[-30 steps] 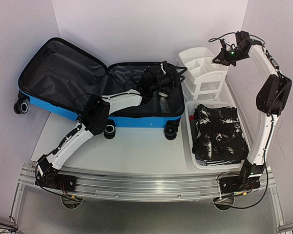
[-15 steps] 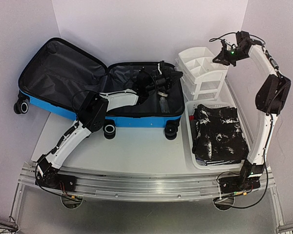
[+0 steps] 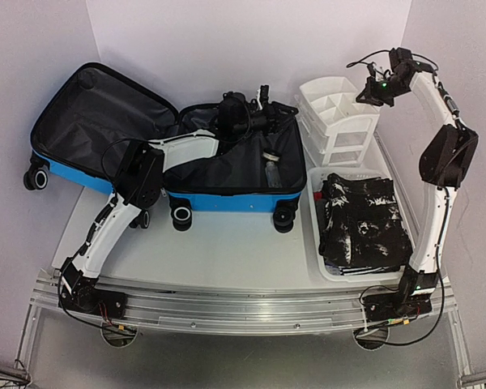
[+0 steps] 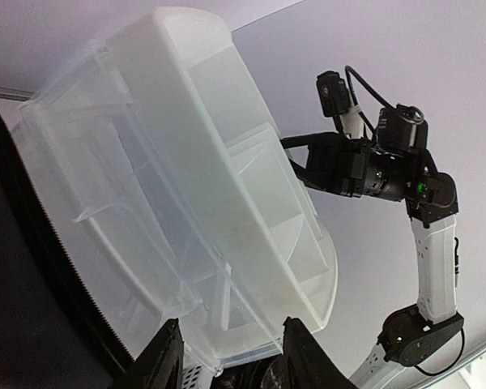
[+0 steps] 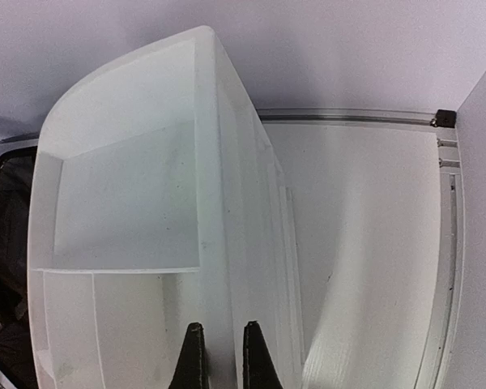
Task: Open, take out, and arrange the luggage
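luggage (image 3: pixel 170 154) open — left gripper (image 3: pixel 269 116) above its far rim | right gripper (image 3: pixel 363 96) well apart

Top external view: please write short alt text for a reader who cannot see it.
Blue suitcase lies open; the left gripper is raised above its right half. The right gripper has its fingers on either side of the rim of a white drawer organizer, behind a basket of dark clothing.

White drawer organizer (image 4: pixel 202 194) fills view, left hand (image 4: pixel 231 365) fingers apart below; right arm (image 4: pixel 405 211) behind
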Controlling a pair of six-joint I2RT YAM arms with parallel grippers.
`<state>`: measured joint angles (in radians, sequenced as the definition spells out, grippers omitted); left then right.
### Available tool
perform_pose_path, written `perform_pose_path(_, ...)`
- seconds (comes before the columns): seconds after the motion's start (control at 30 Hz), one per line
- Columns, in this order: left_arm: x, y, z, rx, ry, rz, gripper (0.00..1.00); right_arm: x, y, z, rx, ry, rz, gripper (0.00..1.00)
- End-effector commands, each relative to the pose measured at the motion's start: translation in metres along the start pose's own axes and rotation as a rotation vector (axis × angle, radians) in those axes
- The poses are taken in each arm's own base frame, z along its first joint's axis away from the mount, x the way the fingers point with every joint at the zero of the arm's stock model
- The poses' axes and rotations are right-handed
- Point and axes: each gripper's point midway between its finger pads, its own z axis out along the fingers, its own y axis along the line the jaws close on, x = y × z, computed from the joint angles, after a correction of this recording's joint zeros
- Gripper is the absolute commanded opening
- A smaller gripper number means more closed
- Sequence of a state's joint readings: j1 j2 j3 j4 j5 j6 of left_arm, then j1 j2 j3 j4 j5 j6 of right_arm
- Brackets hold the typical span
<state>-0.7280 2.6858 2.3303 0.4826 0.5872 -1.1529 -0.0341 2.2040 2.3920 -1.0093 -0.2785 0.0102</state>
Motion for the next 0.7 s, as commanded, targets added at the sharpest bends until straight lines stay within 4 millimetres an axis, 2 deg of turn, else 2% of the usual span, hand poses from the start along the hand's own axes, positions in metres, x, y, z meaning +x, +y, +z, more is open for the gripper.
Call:
perform_pose_path(0.0, -0.021, -0.038, -0.020, -0.041, 0.052, 0.185, 0.43, 0.035, -0.077, 0.023, 0.247, 0.141, 0.010, 0.01)
perform_pose_path(0.13, -0.021, -0.042, -0.027, -0.068, 0.087, 0.255, 0.48, 0.017, -0.064, 0.010, 0.206, 0.085, -0.024, 0.15)
perform_pose_path(0.23, -0.021, -0.046, -0.032, -0.098, 0.113, 0.303, 0.50, 0.002, -0.045, -0.003, 0.143, 0.036, -0.072, 0.32)
perform_pose_path(0.43, -0.027, -0.049, -0.044, -0.129, 0.127, 0.342, 0.53, -0.020, -0.012, -0.031, 0.119, -0.047, -0.171, 0.45)
perform_pose_path(0.53, -0.035, -0.052, -0.053, -0.140, 0.132, 0.360, 0.54, -0.035, 0.027, -0.044, 0.120, -0.117, -0.235, 0.49)
perform_pose_path(0.63, -0.045, -0.050, -0.066, -0.176, 0.141, 0.396, 0.56, -0.039, 0.072, -0.050, 0.142, -0.159, -0.310, 0.54)
perform_pose_path(0.67, -0.048, -0.048, -0.072, -0.199, 0.151, 0.403, 0.58, -0.040, 0.080, -0.053, 0.154, -0.174, -0.301, 0.56)
